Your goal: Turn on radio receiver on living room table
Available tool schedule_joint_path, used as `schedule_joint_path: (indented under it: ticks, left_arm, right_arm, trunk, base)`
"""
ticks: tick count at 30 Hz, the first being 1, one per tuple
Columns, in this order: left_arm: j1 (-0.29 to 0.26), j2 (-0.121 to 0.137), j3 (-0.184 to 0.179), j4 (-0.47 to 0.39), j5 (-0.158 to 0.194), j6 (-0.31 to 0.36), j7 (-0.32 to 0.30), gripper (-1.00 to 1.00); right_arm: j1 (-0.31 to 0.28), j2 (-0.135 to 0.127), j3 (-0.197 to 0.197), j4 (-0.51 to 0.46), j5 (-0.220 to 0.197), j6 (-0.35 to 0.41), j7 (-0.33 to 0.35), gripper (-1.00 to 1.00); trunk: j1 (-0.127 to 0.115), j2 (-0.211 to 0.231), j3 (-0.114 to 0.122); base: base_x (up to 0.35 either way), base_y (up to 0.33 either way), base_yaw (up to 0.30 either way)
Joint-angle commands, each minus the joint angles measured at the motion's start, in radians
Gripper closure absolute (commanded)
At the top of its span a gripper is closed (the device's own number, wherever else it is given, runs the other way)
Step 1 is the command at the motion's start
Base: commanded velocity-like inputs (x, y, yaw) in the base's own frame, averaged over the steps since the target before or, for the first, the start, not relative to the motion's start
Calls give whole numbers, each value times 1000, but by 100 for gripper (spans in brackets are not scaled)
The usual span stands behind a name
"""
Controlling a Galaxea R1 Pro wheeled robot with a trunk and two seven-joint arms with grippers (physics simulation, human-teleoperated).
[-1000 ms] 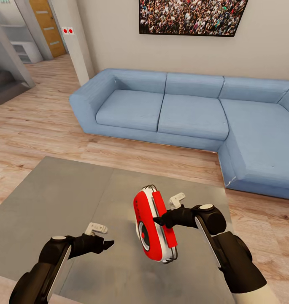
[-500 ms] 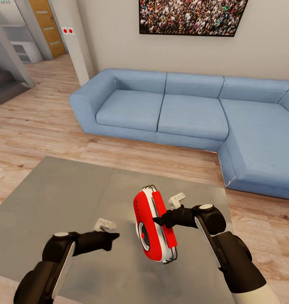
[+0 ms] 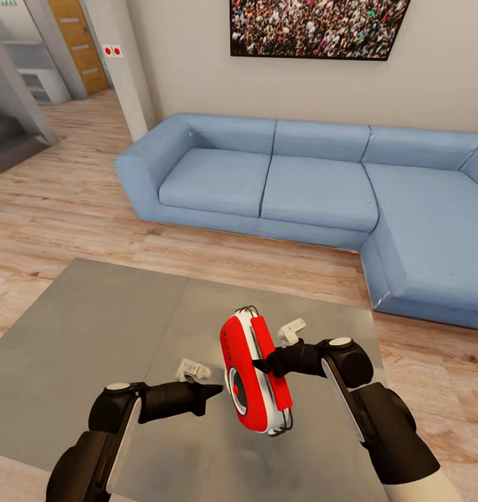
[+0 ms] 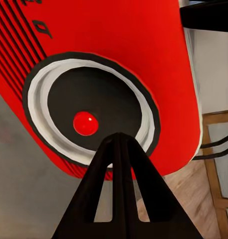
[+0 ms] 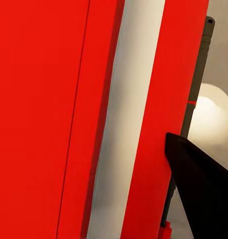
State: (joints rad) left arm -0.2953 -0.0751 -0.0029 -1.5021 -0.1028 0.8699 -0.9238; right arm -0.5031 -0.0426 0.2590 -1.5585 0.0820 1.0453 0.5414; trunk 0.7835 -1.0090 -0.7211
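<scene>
radio receiver (image 3: 252, 371): held on edge, tilted, above the table (image 3: 92, 335) near its front-right part | right gripper (image 3: 261, 364): fingers pinching the receiver's red edge | left gripper (image 3: 216, 391): fingers pressed together, tip just beside the round dial (image 4: 91, 115), whose centre light shows red | contact with dial: cannot tell

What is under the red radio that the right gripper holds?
Under the radio receiver, held upright off the surface by the right gripper, lies the grey table. The spot directly beneath is covered by the radio.
</scene>
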Motion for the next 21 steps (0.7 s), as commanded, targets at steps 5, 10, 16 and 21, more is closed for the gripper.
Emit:
schedule_joint_path:
  ticks: [5, 10, 16, 21]
  left_arm:
    - [0, -1, 0, 0, -1, 0, -2, 100]
    - [0, 0, 0, 0, -1, 0, -3, 100]
    - [-1, 0, 0, -1, -2, 0, -4, 100]
    - [-1, -1, 0, -1, -2, 0, -4, 100]
  right_arm:
    - [0, 0, 0, 0, -10, 2, 0, 100]
    - [0, 2, 1, 0, -10, 2, 0, 100]
    - [0, 3, 2, 0, -10, 2, 1, 100]
    - [0, 7, 2, 1, -10, 2, 0, 100]
  trunk:
    - [0, 0, 0]
    - [0, 0, 0]
    - [0, 0, 0]
    - [0, 0, 0]
  base:
    - [0, 0, 0]
    - [0, 0, 0]
    - [0, 0, 0]
    - [0, 0, 0]
